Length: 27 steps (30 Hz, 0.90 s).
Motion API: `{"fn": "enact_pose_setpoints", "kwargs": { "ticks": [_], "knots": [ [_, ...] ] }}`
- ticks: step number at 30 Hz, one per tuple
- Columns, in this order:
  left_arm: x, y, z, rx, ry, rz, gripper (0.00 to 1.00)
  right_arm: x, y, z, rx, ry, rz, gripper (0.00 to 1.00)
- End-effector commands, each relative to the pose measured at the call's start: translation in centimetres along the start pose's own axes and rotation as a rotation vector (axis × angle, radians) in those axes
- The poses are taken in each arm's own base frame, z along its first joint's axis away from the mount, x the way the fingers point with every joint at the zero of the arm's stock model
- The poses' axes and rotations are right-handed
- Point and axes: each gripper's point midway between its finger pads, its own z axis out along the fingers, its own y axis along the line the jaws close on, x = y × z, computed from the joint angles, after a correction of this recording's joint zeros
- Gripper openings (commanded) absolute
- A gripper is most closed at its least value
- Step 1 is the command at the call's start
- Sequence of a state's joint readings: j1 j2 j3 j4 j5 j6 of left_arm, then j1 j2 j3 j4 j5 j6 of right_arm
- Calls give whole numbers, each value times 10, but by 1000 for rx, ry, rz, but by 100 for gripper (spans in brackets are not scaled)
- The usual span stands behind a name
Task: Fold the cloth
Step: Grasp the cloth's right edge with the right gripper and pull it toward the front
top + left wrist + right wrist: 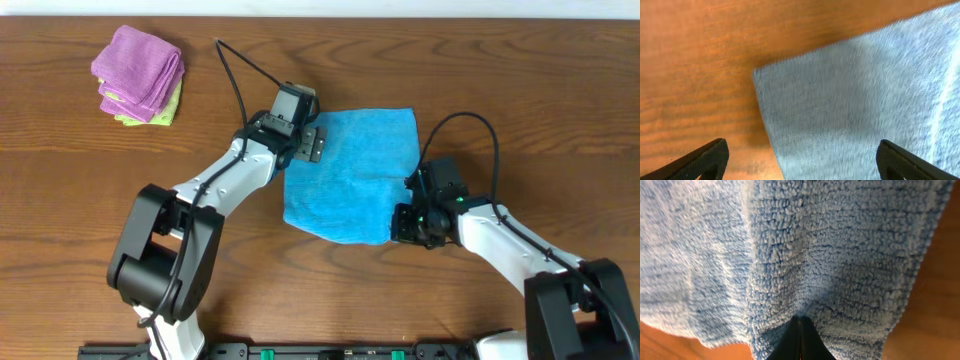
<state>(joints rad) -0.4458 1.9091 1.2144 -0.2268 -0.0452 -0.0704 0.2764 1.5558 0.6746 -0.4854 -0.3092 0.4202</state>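
Cloth point(355, 170) lies mid table point(80, 200). Right gripper point(800, 330) clenched on its near-right edge. Left gripper point(312, 143) released, over the far-left corner. Risk: right pulls alone, unpinned cloth slides, fold skews.

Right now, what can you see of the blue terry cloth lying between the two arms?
The blue terry cloth is a roughly square piece with looped pile and a hemmed edge, lying spread on the brown wooden table, slightly rumpled toward its right side. The right gripper is shut on its lower right edge; the open left gripper straddles its far-left corner.
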Motion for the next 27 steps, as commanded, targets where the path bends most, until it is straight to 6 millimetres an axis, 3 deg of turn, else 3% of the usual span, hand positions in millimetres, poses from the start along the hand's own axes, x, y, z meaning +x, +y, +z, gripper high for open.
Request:
{"fn": "enact_pose_setpoints", "kwargs": {
  "ticks": [1,4,11,15,19,23,27],
  "knots": [
    [1,6,-8,-19,21,-16,95,17,-12,4,57,30,19,2],
    [9,9,-22,-26,57,-36,95,7,-4,-8,40,-19,4,2],
    [-7,13,-92,-9,-9,-78,95,1,9,-38,1,-99,-15,1],
    [16,8,-109,33,83,-91,95,-3,17,-57,-29,-162,-36,2],
    [46,-5,-102,145,182,-112,95,-4,26,-80,-62,-232,-59,2],
    [75,-4,-94,199,254,-146,95,2,30,-97,-81,-273,-108,38],
    [90,-9,-94,305,272,-198,95,7,32,-109,-90,-303,-141,54]
  ]
}}
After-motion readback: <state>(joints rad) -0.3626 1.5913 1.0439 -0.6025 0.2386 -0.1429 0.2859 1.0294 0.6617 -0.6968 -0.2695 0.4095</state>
